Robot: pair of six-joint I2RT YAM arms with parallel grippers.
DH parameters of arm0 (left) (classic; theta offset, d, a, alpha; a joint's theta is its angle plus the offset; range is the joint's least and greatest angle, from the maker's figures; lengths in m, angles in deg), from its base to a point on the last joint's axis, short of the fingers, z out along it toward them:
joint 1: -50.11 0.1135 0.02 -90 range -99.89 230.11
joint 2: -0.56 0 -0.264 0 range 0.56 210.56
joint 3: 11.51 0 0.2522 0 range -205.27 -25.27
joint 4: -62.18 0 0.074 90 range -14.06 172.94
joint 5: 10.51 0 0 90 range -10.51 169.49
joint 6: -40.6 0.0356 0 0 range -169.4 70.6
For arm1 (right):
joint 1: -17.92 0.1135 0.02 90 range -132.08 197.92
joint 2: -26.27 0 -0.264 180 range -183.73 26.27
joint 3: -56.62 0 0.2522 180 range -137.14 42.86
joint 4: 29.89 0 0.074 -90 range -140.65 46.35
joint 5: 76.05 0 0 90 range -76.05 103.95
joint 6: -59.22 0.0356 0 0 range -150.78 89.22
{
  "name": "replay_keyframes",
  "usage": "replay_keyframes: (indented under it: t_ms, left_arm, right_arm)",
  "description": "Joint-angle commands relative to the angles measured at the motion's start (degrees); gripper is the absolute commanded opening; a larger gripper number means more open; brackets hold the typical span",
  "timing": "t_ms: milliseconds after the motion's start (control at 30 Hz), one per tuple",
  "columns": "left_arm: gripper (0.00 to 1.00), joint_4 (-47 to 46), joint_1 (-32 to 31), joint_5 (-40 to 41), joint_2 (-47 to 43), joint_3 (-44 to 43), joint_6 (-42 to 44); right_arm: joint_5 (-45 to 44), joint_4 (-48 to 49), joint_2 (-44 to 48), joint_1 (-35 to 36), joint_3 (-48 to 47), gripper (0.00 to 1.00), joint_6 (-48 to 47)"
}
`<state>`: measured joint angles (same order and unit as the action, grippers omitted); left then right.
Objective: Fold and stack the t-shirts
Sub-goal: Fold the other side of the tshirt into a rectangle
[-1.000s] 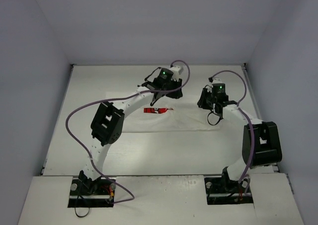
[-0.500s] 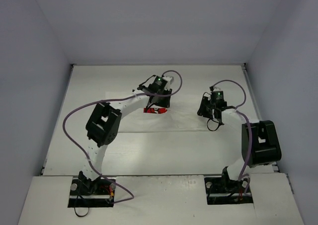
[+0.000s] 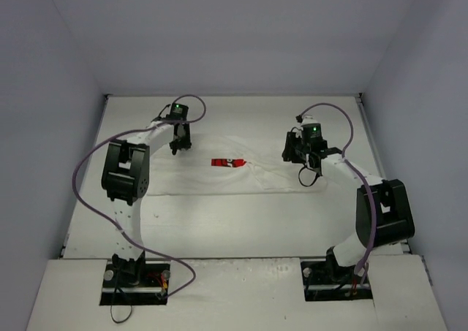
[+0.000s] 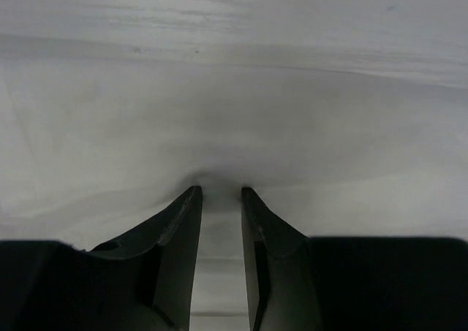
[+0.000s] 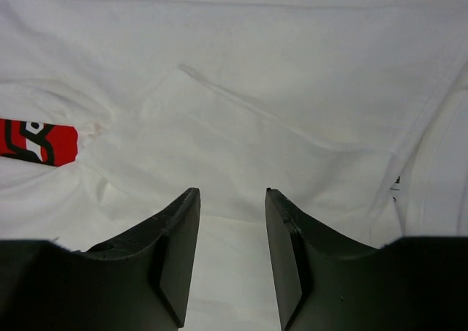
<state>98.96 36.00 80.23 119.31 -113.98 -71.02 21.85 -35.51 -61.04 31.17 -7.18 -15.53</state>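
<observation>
**Left hand [image 3: 179,142] has swung from mid-counter toward the left edge.**
It is part open just over the one shirt [image 3: 219,181], which lies nearer the far edge of the counter [image 3: 241,225], long axis left to right, red print [image 3: 228,162] showing. The right hand [image 3: 295,152] hangs released over the shirt's right end, so each of the two hands is nearest its own end.

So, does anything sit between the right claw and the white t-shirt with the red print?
Nothing visible does. The right claw hangs open over the white cotton t-shirt, with only bare cloth showing in the gap.
</observation>
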Motion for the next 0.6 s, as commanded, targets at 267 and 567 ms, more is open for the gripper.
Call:
replay_keyframes:
  t_ms: [267, 567]
  left_arm:
    - [0.25, 1.6, -0.4, 2.9, -6.8, 6.5, 0.4]
    - [0.25, 2.8, 1.2, 5.3, -8.0, 0.3, 3.5]
  right_arm:
    - [2.7, 0.7, -13.5, 13.8, -20.3, 0.24, -11.8]
    - [2.1, 0.7, -32.7, 20.9, -39.8, 0.21, -12.4]
